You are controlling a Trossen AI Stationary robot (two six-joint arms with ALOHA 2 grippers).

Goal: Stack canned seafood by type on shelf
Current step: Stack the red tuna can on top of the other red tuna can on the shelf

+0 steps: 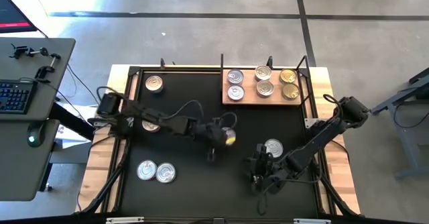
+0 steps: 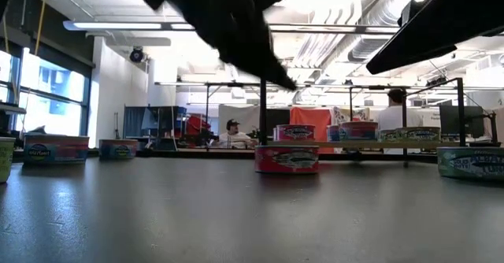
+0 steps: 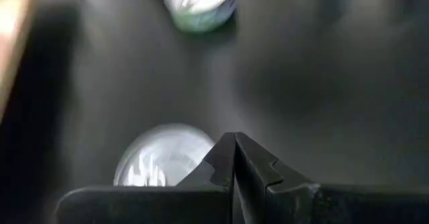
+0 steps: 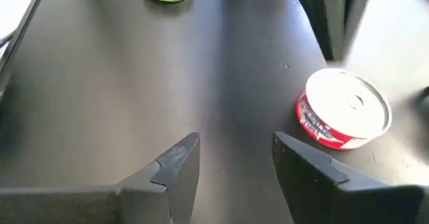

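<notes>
The light-brown shelf [image 1: 249,100] lies at the table's far right and carries six tins in three pairs, silver tops [image 1: 234,76] on the left and gold tops [image 1: 289,76] on the right. My left gripper [image 1: 218,135] is shut over the table's middle, with a silver-topped tin [image 3: 157,158] below its fingertips [image 3: 234,150]. My right gripper [image 4: 234,143] is open and low over the near right part of the table. A red-walled tin [image 4: 343,115] stands on its base just off to one side of that gripper. My left gripper's shut fingers [image 3: 224,158] hang in the air above the silver-topped tin [image 1: 229,137], coming slanting down from the table's left. The tin rests on the table. The fingers do not touch it.
Loose tins stand on the black table: one far left [image 1: 154,83], one partly under the left arm [image 1: 151,124], two side by side near left [image 1: 155,172]. A black frame [image 1: 222,68] rises around the shelf. A desk with a keyboard [image 1: 15,95] stands left of the table.
</notes>
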